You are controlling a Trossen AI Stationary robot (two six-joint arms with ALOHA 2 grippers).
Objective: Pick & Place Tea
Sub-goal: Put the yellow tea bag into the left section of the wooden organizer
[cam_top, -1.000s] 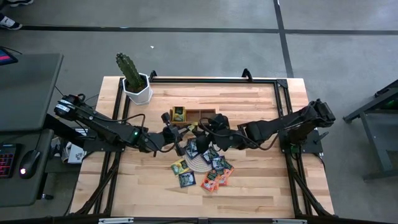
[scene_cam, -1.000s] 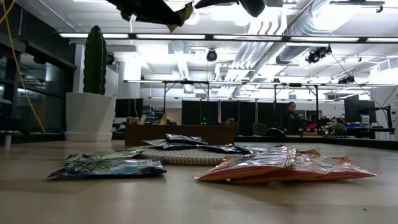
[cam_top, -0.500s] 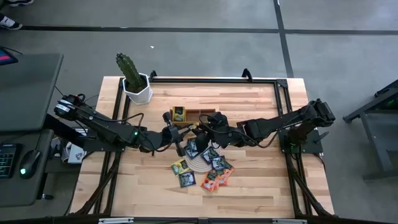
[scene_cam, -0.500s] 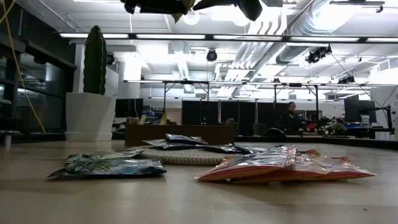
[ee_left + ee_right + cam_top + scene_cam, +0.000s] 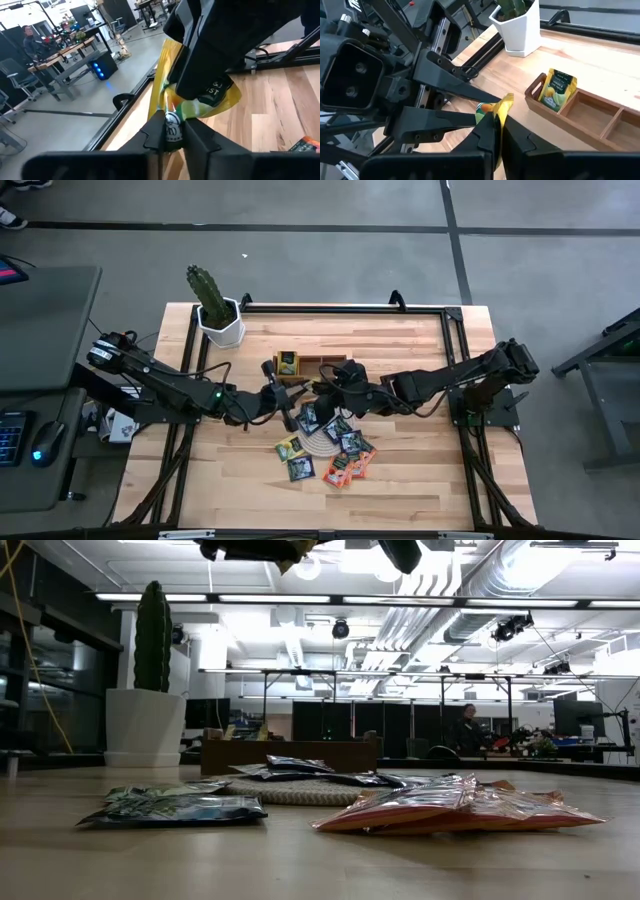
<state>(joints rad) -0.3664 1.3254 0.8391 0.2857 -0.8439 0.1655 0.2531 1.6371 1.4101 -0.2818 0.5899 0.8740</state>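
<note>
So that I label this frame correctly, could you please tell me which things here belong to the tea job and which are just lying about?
Job: yellow-green sachet held aloft by both the left claw and the right claw; loose sachets below; wooden tray with one sachet inside.
Lying about: round woven mat; potted cactus.

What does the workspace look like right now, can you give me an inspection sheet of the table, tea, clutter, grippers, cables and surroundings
Surface: wooden table in a black frame.
Job's things: yellow-green sachet held in the air between both grippers; one sachet stands in the wooden tray; others lie on and around the round mat.
Clutter: potted cactus at a far corner.
Grippers: left gripper and right gripper both pinch the same sachet above the table.
Cables: nothing seen loose on the table.
Surroundings: a person stands far behind.
</note>
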